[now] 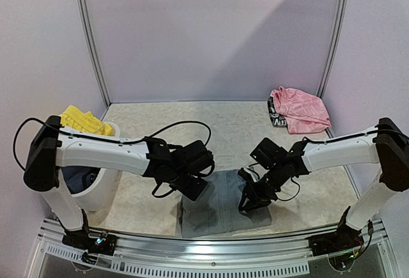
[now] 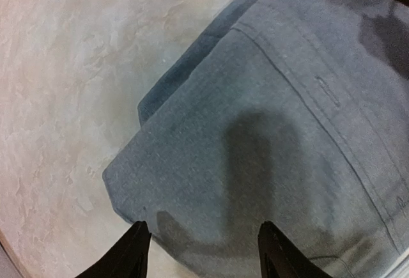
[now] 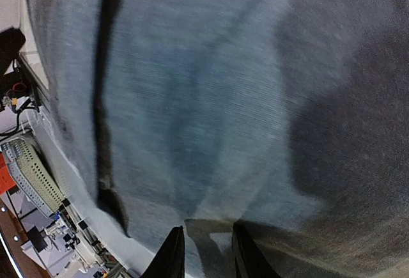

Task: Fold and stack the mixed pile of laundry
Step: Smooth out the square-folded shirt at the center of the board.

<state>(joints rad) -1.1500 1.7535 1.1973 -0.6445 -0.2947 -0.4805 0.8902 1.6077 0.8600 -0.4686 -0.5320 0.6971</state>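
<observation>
Grey cloth: the large grey shirt [image 1: 220, 208] lies folded into a flat block on the worktop [image 1: 192, 124], near the front edge, between the two arms.
Left pincer [image 2: 204, 230]: jaws well apart with nothing between them, hanging just above the shirt's left corner.
Right pincer [image 3: 206, 233]: low over the shirt's right side, fingers with a narrow gap. The close view is blurred, so whether cloth is nipped cannot be told.
Key relation: the shirt sits directly under both pincers, one at each side edge, neither arm clearly nearer.
Long axis: probably from the arm bases toward the back wall, though the block looks nearly square.
Rest of pile: pink piece [image 1: 299, 108] far right, well apart; yellow shorts [image 1: 83, 121] draped on the white tub [image 1: 96, 192] at left.
Likely step: finishing or squaring this fold.
</observation>
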